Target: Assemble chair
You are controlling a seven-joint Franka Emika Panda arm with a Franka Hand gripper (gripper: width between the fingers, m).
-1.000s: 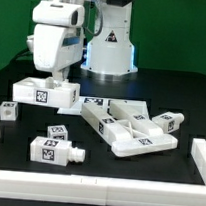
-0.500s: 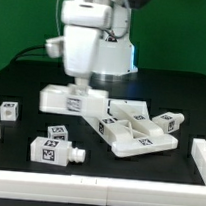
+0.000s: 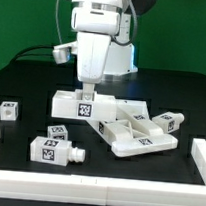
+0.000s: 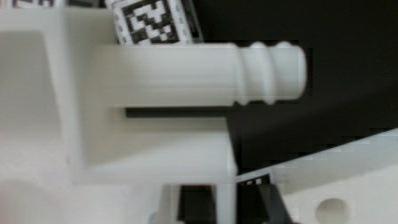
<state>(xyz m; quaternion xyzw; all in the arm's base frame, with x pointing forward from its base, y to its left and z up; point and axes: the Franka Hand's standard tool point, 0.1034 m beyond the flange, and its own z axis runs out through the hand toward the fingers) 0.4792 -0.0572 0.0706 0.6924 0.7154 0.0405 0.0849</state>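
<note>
The bench (image 3: 32,85) is matt black, edged by white rails (image 3: 201,154), and a green backdrop (image 3: 17,24) stands behind it. The arm (image 3: 96,35) is glossy white. Every chair part is plain white and carries black-and-white square tags (image 3: 85,110): the blocky piece (image 3: 66,103), the small cube (image 3: 8,110), the pegged block (image 3: 52,149) and the flat slab (image 3: 138,140). In the wrist view, a white ribbed peg (image 4: 205,72) shows against black.

I see white block (image 3: 76,105): smooth matt plastic. Ribbed peg (image 4: 231,72): same plastic. Tabletop (image 3: 27,85): black, matt. Arm casing (image 3: 95,45): glossy white.
</note>
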